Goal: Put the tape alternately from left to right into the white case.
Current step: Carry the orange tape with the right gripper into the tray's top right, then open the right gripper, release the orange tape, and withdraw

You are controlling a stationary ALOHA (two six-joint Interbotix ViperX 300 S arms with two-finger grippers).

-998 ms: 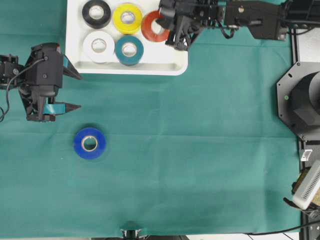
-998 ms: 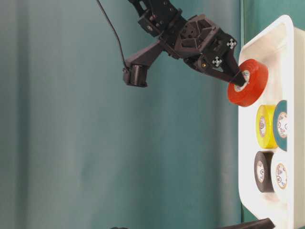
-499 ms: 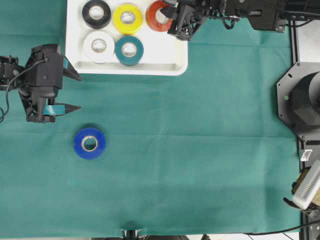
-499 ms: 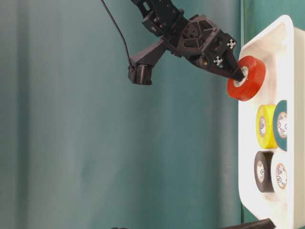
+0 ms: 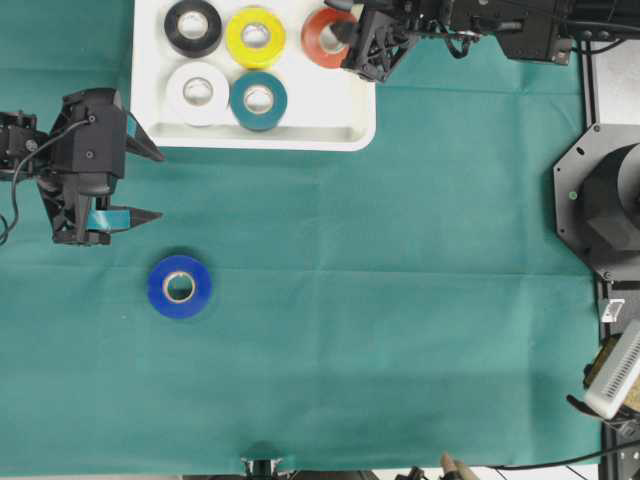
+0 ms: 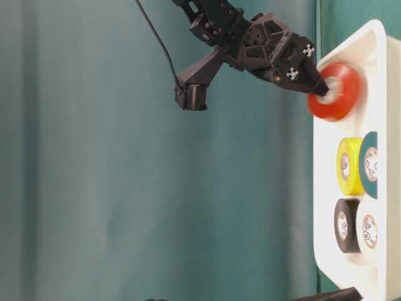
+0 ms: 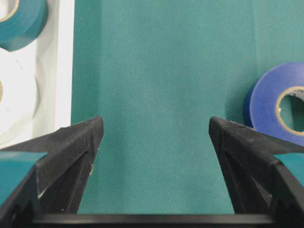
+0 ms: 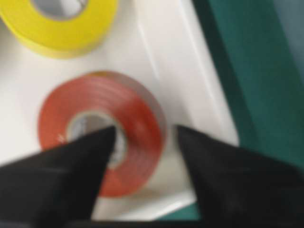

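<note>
I see right end effector (image 8: pixel 142 137) parted around red-orange roll (image 8: pixel 102 133) in white case (image 5: pixel 340 120) | left end effector (image 7: pixel 154 137) wide apart, holding nothing

The right gripper (image 5: pixel 352 40) is shifting toward the upper edge of the overhead frame and parting its jaws, letting go of the red-orange roll (image 5: pixel 324 37), which is dropping into the white case (image 5: pixel 340 118) beside the yellow roll (image 5: pixel 255 36).

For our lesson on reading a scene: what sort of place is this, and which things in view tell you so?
Probably a robotics lab bench set up for a sorting exercise: a green cloth covers the table, two black robot arms work over it, and coloured tape rolls sit in a white case, with a blue roll outside.
</note>
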